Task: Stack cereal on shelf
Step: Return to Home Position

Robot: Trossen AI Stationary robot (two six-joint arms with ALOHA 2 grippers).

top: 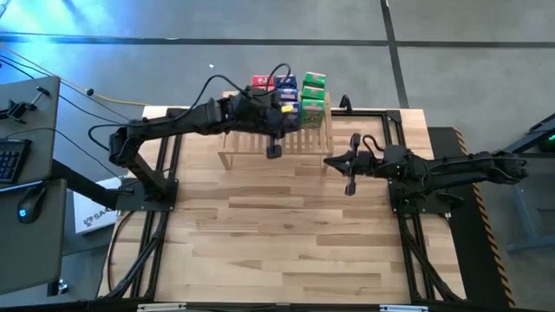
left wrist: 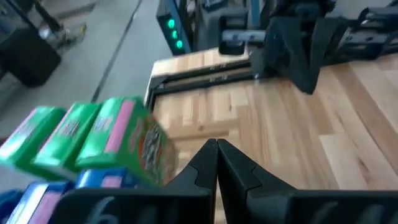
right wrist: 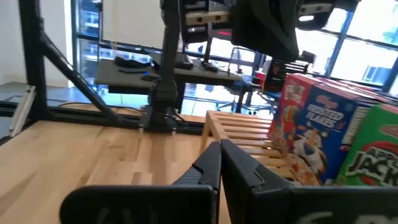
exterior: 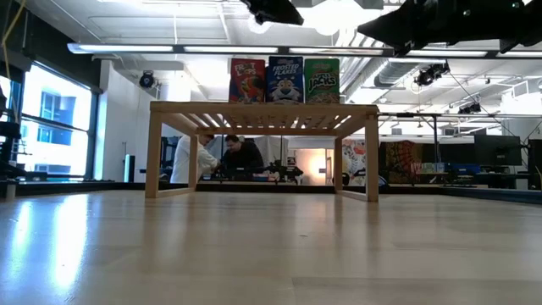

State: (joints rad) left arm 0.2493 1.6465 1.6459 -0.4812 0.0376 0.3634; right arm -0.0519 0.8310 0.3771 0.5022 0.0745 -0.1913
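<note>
High view: shelf point(top: 244, 143) at the table's point(top: 286, 243) twelve o'clock holds red, blue, green cereal point(top: 299, 91); left gripper point(top: 274, 150) over its front edge, right gripper point(top: 350, 186) at its four o'clock. Low view: boxes upright on top, people point(exterior: 224, 157) beyond. Wrist views: both grippers pinched closed, empty.

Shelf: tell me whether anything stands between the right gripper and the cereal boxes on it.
Nothing visible does. The right gripper hangs near the shelf's right front corner, with only open space between it and the green boxes, the nearest ones.
</note>
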